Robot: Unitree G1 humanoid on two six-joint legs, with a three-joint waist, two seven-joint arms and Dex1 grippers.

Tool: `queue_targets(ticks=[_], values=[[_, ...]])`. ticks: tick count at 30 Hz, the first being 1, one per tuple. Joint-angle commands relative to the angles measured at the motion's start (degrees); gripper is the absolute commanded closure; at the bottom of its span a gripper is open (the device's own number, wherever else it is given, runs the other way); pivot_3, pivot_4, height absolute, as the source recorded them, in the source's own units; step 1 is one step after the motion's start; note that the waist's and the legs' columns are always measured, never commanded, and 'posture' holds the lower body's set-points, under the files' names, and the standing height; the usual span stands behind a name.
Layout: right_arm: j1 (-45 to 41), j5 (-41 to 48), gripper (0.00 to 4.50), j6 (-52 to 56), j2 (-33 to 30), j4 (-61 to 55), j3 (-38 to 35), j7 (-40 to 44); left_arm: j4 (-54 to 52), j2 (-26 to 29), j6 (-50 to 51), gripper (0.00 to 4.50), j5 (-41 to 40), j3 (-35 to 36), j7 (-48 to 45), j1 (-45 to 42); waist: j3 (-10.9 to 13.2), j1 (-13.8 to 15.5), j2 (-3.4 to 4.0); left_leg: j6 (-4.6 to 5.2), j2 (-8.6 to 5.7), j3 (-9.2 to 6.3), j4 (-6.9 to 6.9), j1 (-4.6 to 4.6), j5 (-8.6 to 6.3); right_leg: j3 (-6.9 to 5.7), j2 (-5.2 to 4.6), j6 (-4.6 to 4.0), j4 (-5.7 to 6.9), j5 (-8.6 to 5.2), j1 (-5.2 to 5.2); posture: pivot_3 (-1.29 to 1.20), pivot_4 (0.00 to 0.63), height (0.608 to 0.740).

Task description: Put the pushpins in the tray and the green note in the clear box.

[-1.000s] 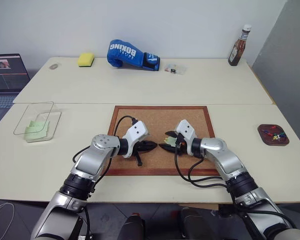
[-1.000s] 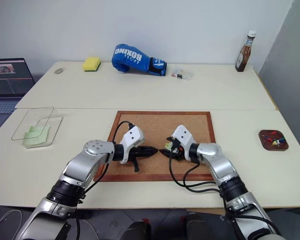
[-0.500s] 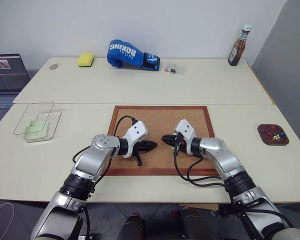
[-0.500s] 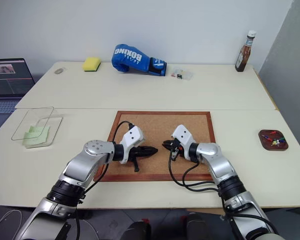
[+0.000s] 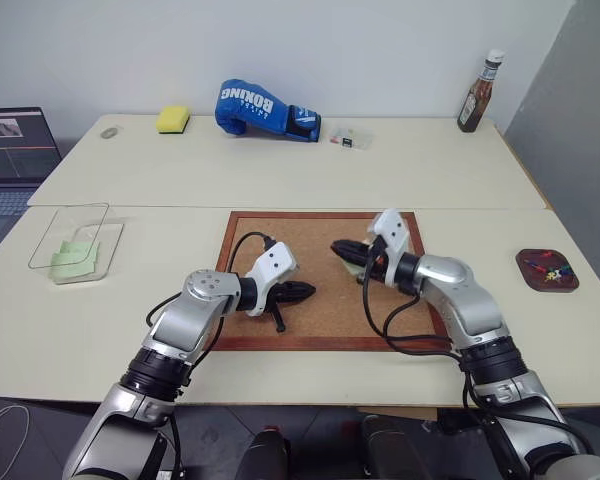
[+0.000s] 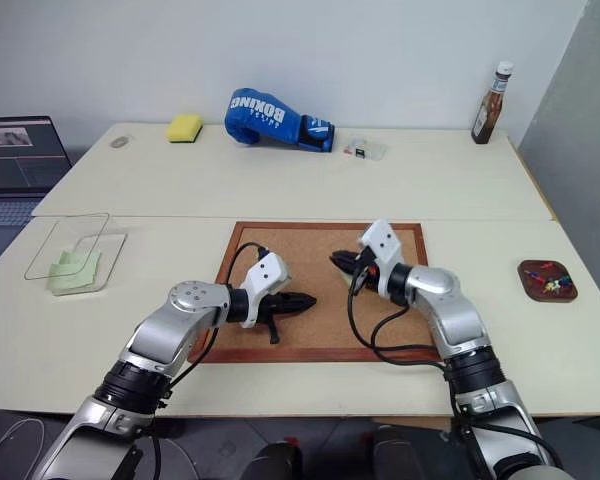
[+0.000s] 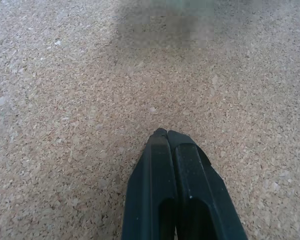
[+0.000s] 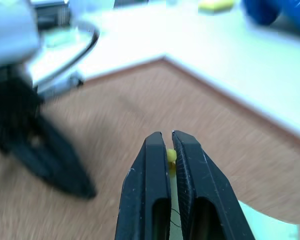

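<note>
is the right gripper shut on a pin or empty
Shut on a pin. In the right wrist view the right gripper has its black fingers nearly together with a small yellow pushpin head pinched between them, above the corkboard.

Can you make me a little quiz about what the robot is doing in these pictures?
1. True or false: the left tool is shut above the corkboard.
2. What does the right tool pinch? A) a yellow pushpin B) a sponge C) a bottle
3. Fill in: the tray lies on the robot's ___ side.

Key: 1 true; 2 A; 3 right.
</note>
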Motion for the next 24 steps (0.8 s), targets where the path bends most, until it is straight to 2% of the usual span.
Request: queue_targets(ticks=[1,3,5,6,7,13,18,23,24], values=[[-1.1,1.5,4.43,1.7,-0.5,-3.1,-2.3,-1.4,2.8,-0.1,2.7,4.5,1.3,-2.6,-0.1,3.0,0.0,0.0,0.0,0.0,0.0,0.0,0.0,0.0,0.0,0.0,0.0,0.0,0.0,0.0,0.0,0.0,0.15,0.74],[-1.4,1.4,4.43,1.9,-0.6,-3.1,-2.7,-2.0,2.1,-1.0,2.3,4.5,0.1,-1.2,0.5,2.9,0.0,0.0,0.0,0.0,0.0,0.02,0.0,-0.01,0.0,0.01,0.0,0.0,-0.02,0.0,0.0,0.0,0.15,0.74],[-1.8,1.1,4.43,1.9,-0.6,-3.0,-3.3,-3.2,-0.6,-3.4,4.6,4.5,-5.7,3.9,0.7,2.2,0.0,0.0,0.0,0.0,-0.01,0.03,0.0,-0.04,0.0,0.02,-0.01,0.02,-0.03,0.01,-0.01,0.0,0.15,0.74],[-2.0,1.0,4.5,2.0,-0.6,-3.1,-3.5,-3.8,-2.5,-4.5,7.2,4.11,-9.5,6.9,0.7,1.9,0.0,0.0,-0.01,0.0,-0.01,0.03,0.0,-0.04,0.0,0.02,-0.01,0.03,-0.04,0.02,-0.01,0.0,0.15,0.74],[-2.2,0.9,4.5,2.0,-0.6,-3.2,-3.6,-4.2,-4.2,-5.4,9.6,4.05,-12.8,9.6,0.7,1.7,0.1,0.1,-0.06,0.0,-0.02,0.03,0.0,-0.11,0.0,0.01,-0.02,0.03,-0.03,0.02,-0.06,0.0,0.15,0.74],[-2.6,0.6,4.5,2.0,-1.1,-3.9,-3.7,-5.6,-8.7,-9.0,22.5,2.98,-26.8,20.4,4.4,1.2,0.3,-0.1,-0.32,0.0,0.0,0.0,-0.01,-0.37,0.0,-0.01,-0.02,0.09,-0.02,0.07,-0.33,0.0,0.15,0.74],[-2.1,-1.1,4.5,0.7,-2.4,-5.3,-1.7,-4.9,-7.8,-12.6,25.9,2.07,-32.5,25.1,9.2,0.9,0.3,-0.2,-0.33,-0.01,0.0,0.02,-0.03,-0.37,0.0,0.0,-0.02,0.08,-0.04,0.05,-0.34,0.0,0.15,0.74],[-1.5,-2.2,4.5,0.0,-2.4,-7.1,0.1,-4.5,-7.0,-15.5,25.8,1.09,-33.2,24.5,12.5,1.3,0.3,-0.2,-0.34,-0.03,-0.01,0.02,-0.01,-0.36,0.0,0.0,-0.02,0.08,-0.02,0.06,-0.34,0.0,0.15,0.74],[-1.5,-2.2,4.5,0.0,-2.3,-7.4,0.3,-4.5,-6.8,-16.1,25.8,1.0,-33.4,24.7,13.1,1.1,0.3,-0.2,-0.34,-0.03,-0.01,0.01,-0.01,-0.36,0.01,0.0,-0.02,0.08,-0.02,0.06,-0.34,0.0,0.15,0.74]])
